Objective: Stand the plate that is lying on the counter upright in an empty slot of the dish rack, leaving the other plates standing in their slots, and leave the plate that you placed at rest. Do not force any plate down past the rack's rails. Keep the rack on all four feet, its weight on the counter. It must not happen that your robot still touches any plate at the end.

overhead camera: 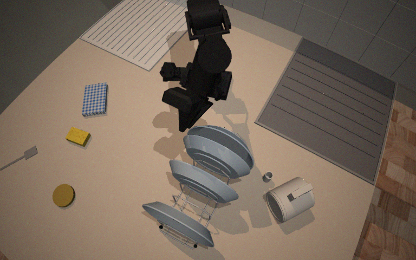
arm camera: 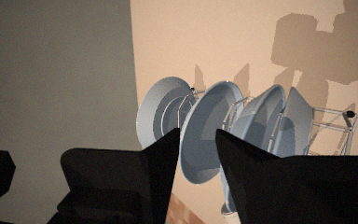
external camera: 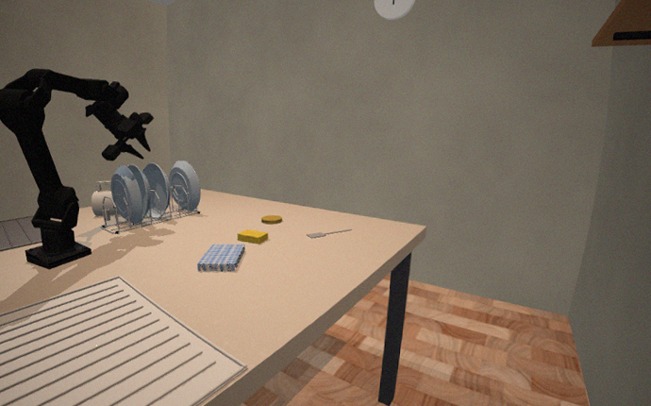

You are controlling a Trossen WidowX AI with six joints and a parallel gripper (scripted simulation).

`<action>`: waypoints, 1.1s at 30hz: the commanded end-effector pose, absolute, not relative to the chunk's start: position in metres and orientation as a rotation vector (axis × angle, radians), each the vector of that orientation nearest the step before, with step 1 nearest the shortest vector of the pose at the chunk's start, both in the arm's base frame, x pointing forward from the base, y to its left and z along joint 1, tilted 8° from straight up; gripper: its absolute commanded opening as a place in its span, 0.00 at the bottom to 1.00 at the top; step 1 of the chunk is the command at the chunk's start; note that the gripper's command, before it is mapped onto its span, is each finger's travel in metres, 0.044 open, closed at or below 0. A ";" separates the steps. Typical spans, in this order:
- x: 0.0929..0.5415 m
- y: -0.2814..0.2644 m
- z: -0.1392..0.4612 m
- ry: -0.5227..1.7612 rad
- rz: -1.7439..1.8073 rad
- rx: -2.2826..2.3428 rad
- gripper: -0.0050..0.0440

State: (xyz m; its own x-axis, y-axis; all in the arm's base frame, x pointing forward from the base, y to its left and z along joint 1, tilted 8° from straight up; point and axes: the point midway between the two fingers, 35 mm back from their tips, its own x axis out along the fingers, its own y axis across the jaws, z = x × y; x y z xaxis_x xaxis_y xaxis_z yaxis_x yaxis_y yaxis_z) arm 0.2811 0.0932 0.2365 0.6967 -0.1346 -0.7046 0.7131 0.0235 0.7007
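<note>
The black arm (external camera: 26, 131) reaches out from its base on the bench (external camera: 300, 273), and its gripper (external camera: 131, 141) hangs in the air above the near end of the wire dish rack (overhead camera: 196, 202), touching none of the plates. The fingers are part-way spread with only air between them — they pinch nothing.

Four pale blue plates stand on edge in the rack. Two of them crowd together at the end nearest the arm: the plate at the very end (overhead camera: 222, 136) leans close against its neighbour (overhead camera: 214, 156), and from where I stand I cannot tell whether their rims touch. A third plate (overhead camera: 202, 180) stands in the middle of the rack, and a fourth (overhead camera: 177, 223) at the far end, with bare wire slots showing between these two. In the wrist view the same four plates fan out beyond the fingertips.

Beside the rack a white pot (overhead camera: 291, 199) lies on its side, its mouth open toward the plates, and a small cup (overhead camera: 267, 176) sits between the pot and the rack.

Off to the other side of the bench, well apart from the rack, are a blue checked cloth (overhead camera: 95, 99), a yellow sponge (overhead camera: 78, 136), a round yellow disc (overhead camera: 63, 195) and a grey spatula (overhead camera: 21, 157). A pale ribbed mat (overhead camera: 135, 30) and a dark ribbed mat (overhead camera: 331, 107) lie to either side of the arm's base.
</note>
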 end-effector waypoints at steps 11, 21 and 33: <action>0.280 0.078 0.238 0.528 -0.701 1.408 0.40; 0.279 0.067 0.240 0.529 -0.700 1.409 0.40; 0.277 0.052 0.242 0.528 -0.696 1.411 0.40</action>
